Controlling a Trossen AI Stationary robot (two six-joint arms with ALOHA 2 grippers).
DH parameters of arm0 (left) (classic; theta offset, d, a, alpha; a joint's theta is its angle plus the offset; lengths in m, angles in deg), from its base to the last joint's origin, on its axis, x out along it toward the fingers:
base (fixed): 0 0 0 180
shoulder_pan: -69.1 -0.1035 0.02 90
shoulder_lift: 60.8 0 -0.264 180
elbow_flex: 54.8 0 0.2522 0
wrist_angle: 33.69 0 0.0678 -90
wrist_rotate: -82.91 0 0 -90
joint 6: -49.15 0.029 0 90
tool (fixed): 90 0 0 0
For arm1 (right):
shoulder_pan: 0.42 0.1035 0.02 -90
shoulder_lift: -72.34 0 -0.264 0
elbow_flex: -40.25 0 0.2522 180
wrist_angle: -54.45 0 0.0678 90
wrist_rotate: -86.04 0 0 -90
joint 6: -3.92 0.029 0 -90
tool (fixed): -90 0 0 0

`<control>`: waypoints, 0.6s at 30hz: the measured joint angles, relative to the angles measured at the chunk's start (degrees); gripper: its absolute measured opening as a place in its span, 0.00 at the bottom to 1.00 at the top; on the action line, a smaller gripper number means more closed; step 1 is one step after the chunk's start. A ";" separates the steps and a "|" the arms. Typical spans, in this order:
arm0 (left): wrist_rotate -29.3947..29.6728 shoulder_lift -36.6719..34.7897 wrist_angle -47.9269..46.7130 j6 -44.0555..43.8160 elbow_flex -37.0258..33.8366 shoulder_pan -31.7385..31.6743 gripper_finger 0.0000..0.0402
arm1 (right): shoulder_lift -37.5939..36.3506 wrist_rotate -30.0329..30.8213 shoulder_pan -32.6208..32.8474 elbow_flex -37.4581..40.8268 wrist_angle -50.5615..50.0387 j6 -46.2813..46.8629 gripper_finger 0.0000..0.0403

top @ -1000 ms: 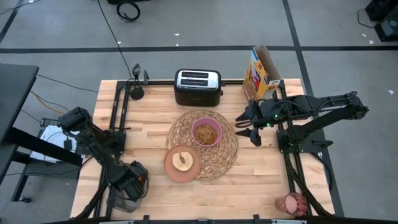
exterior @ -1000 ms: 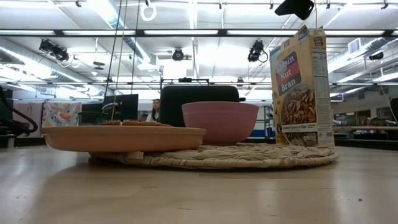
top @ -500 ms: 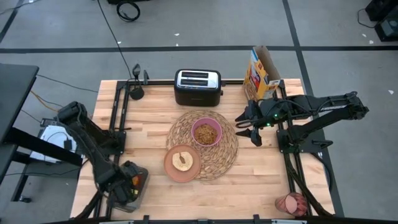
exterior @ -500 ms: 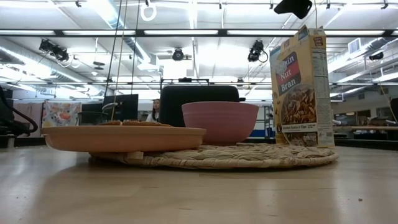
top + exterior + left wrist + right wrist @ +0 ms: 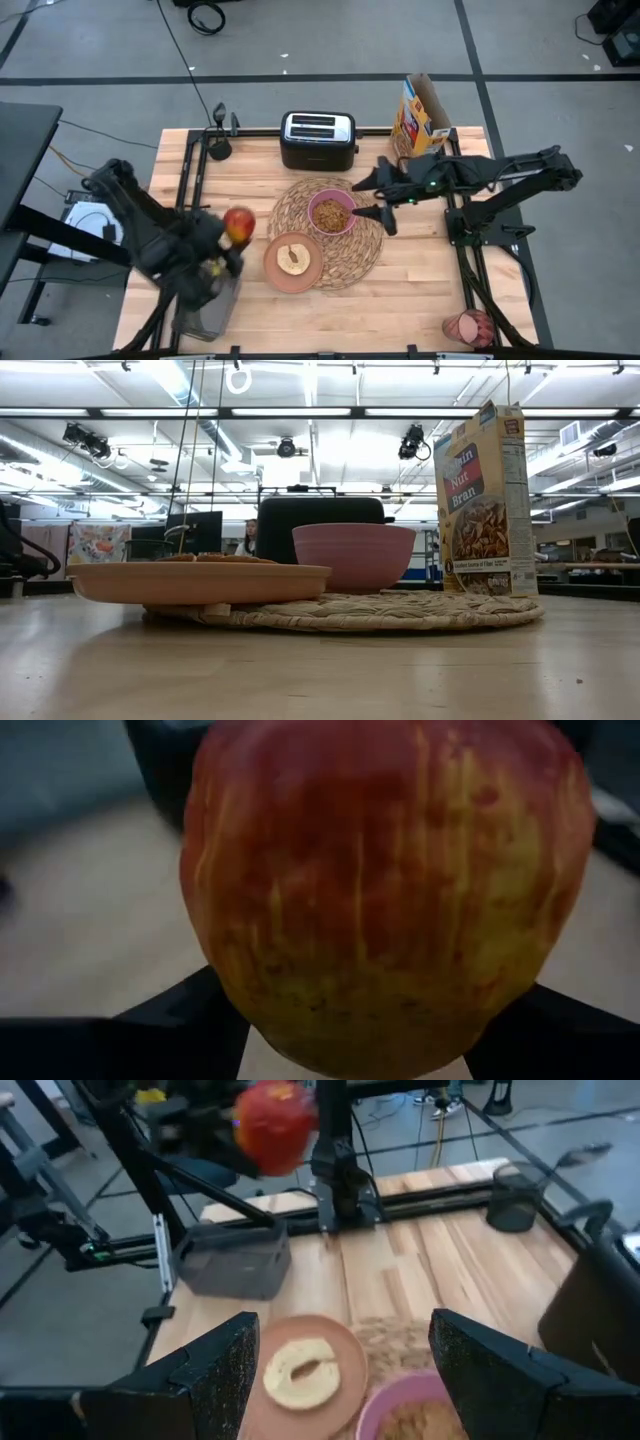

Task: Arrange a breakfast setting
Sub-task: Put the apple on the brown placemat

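Left gripper [image 5: 232,232], fingers clamped on the red apple [image 5: 238,224], held it above the table [image 5: 420,270] beside the plate [image 5: 293,262], presumably for placing. Beyond, right gripper [image 5: 366,196], fingers apart, hovered beside the cereal-filled bowl [image 5: 332,213] on the placemat [image 5: 365,245].
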 joint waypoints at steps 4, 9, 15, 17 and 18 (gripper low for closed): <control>9.83 0.08 5.32 10.96 -2.74 -9.43 0.71 | 6.25 0.16 -0.04 -6.27 -0.03 -3.43 0.73; 16.90 0.09 15.46 23.11 -5.08 -18.59 0.71 | 12.86 5.09 -1.43 -10.55 5.11 -4.55 0.71; 21.65 0.09 28.64 35.97 -7.56 -23.64 0.71 | 18.38 7.69 -3.43 -11.21 23.92 -7.14 0.67; 22.37 0.09 30.72 37.24 -8.04 -24.53 0.71 | 19.89 7.69 -4.07 -11.27 29.10 -7.68 0.64; 22.32 0.09 31.00 37.71 -8.11 -24.83 0.71 | 20.59 7.67 -4.36 -11.27 31.15 -8.13 0.63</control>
